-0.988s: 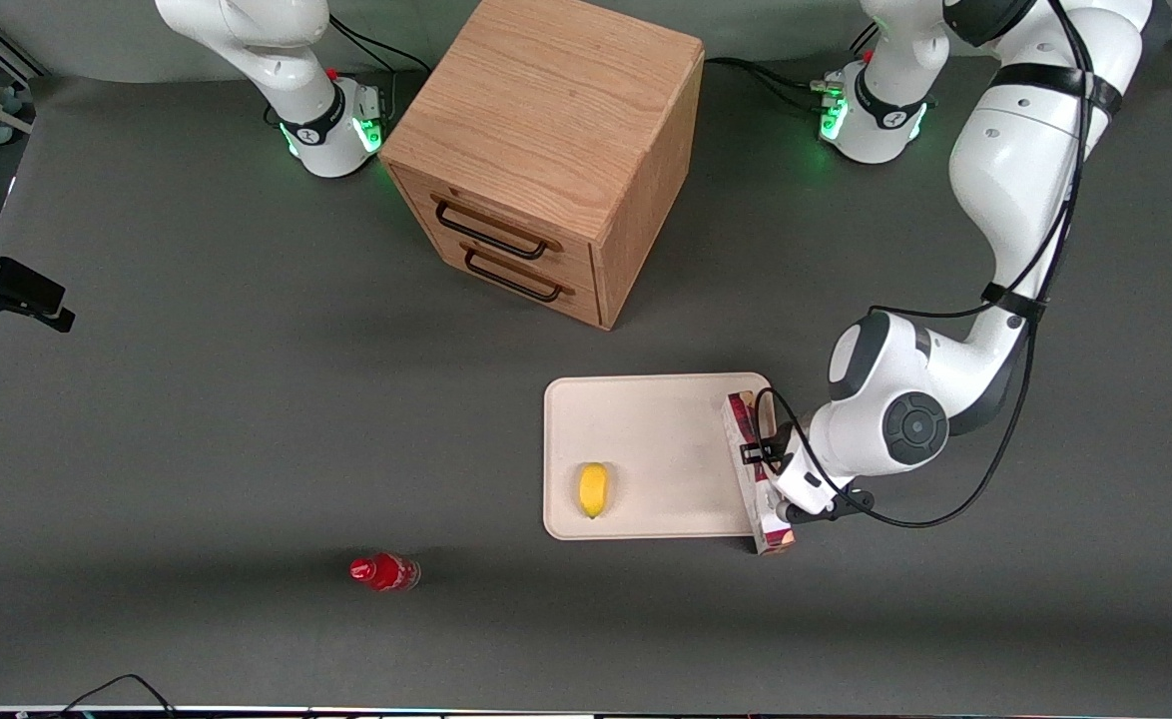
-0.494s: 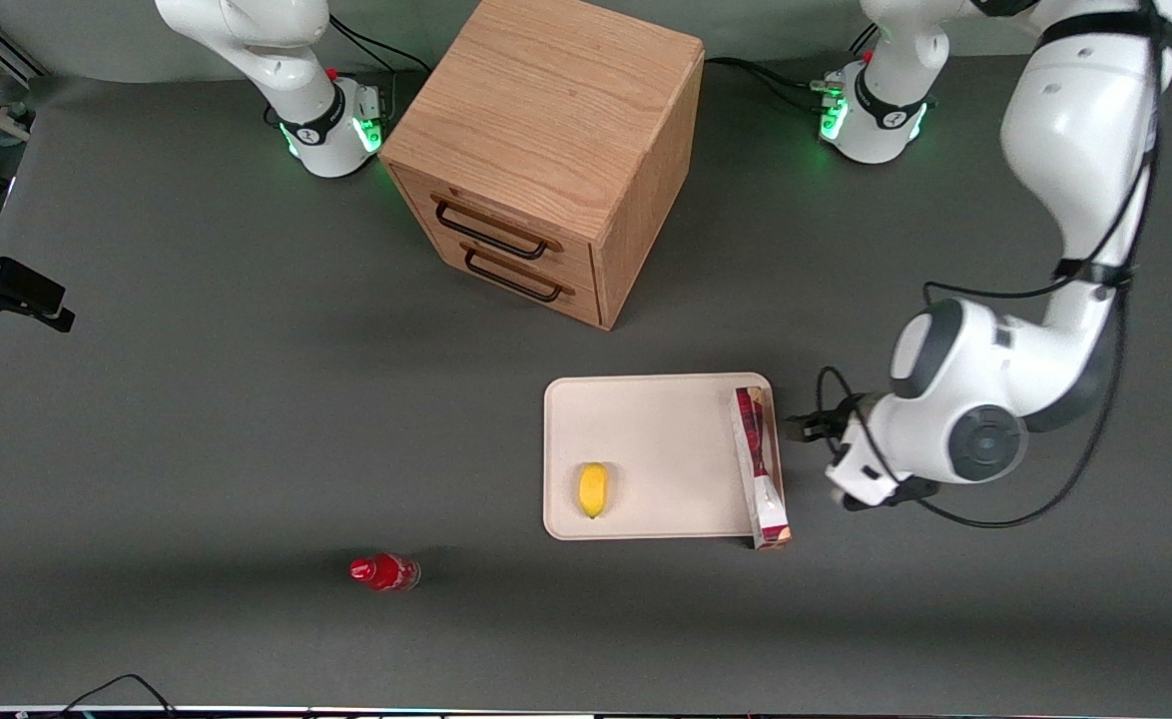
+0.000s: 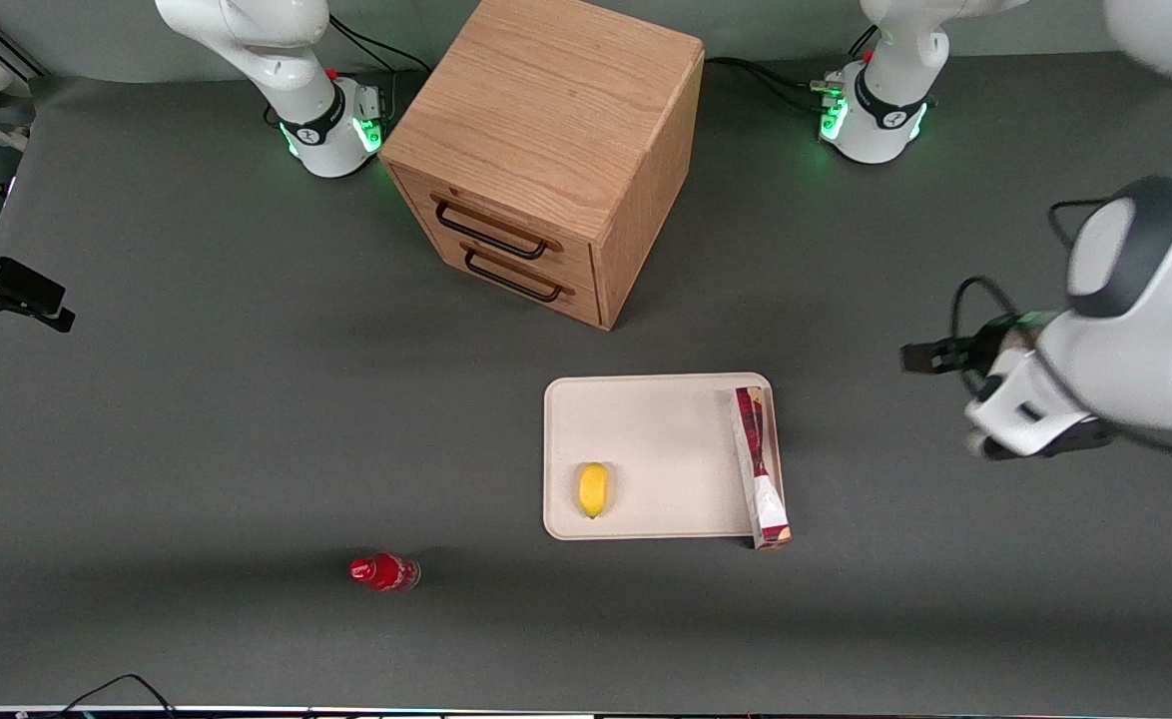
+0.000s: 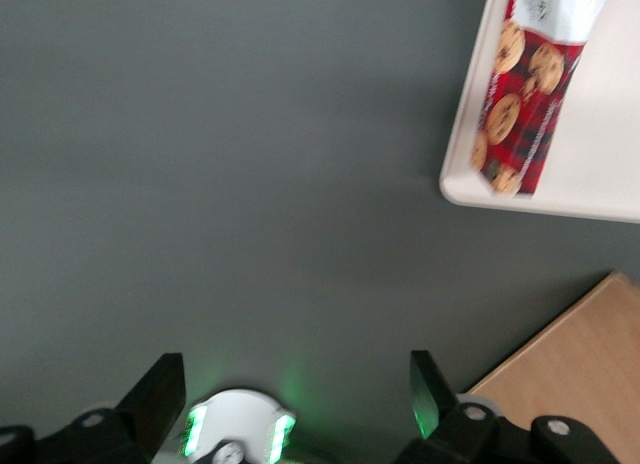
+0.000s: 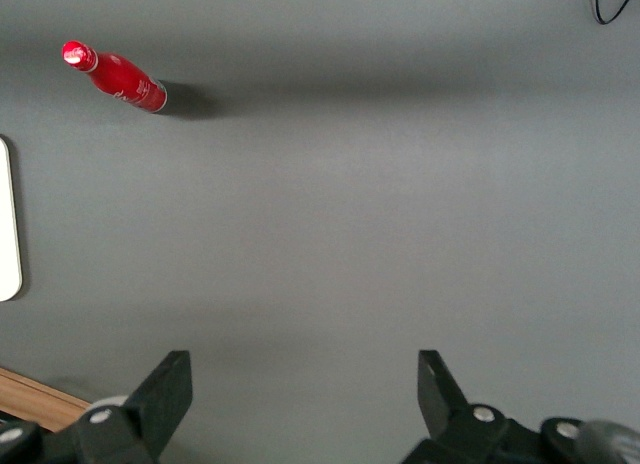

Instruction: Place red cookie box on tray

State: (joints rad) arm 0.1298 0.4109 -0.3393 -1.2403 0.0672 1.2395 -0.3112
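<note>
The red cookie box lies on the cream tray, along the tray's short side toward the working arm's end. Its nearer end pokes slightly over the tray's rim. In the left wrist view the box shows its cookie-printed face resting by the tray's rounded corner. My left gripper hangs raised above the bare table, well apart from the box toward the working arm's end. It is open with nothing between its fingers.
A small yellow fruit sits on the tray. A red bottle lies on the table nearer the camera, toward the parked arm's end. The wooden drawer cabinet stands farther back. The left arm's base glows green.
The gripper let go of the red cookie box and pulled away from the tray, rising toward the working arm's end. The box stayed on the tray.
</note>
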